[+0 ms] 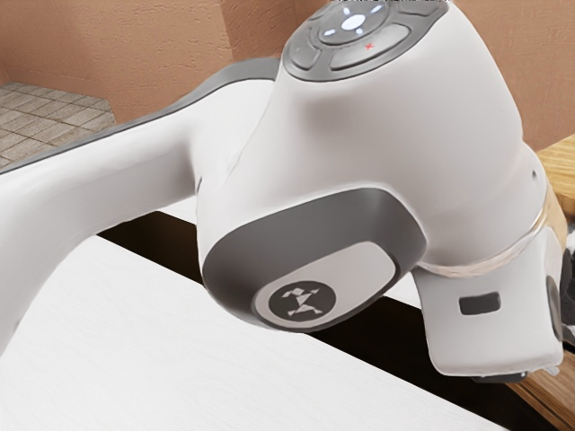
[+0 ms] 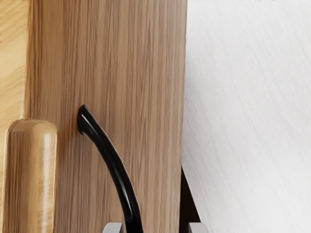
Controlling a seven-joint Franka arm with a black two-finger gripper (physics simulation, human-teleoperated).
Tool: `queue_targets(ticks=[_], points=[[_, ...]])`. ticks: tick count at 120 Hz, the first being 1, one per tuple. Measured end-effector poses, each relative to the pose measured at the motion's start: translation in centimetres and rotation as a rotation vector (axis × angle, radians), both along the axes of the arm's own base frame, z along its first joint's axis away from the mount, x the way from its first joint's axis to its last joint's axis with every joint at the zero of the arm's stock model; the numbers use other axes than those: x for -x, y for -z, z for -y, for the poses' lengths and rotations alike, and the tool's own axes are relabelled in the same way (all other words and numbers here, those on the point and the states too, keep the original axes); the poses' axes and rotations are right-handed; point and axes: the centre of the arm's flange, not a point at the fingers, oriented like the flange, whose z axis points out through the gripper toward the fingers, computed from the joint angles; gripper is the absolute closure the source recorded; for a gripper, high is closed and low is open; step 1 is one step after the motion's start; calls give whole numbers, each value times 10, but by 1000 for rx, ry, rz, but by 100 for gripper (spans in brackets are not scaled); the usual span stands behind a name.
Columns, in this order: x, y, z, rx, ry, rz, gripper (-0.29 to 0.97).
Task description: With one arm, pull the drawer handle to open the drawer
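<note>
A wooden drawer front (image 2: 121, 58) faces my hand in the wrist view. A black curved handle (image 2: 109, 155) is fixed to it and runs down between the two grey fingertips (image 2: 112, 228) of my gripper (image 2: 154, 228). The fingertips stand wide apart, one close beside the handle and the other well off it, so the gripper is open around the handle. In the exterior view my white arm (image 1: 359, 180) covers the hand, and a strip of the wooden cabinet (image 1: 559, 162) shows at the exterior view's right edge.
A rounded light wooden post (image 2: 30, 174) stands beside the drawer front on the side away from the white surface (image 2: 248, 121). A white tabletop (image 1: 135, 341) lies under the arm, with a dark gap (image 1: 162, 238) behind it. A tiled floor (image 1: 45, 112) is at the back.
</note>
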Motion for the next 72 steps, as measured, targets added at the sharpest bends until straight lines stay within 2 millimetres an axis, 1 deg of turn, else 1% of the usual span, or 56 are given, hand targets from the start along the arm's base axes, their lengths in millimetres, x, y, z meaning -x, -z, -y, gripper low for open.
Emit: queue_targets(ticks=[31,46,72], points=[[10,-1,-5,8,-9,2,59],[13,4,-6,9,-13,-3,58],[21,4,-9,12,-18,1,59]])
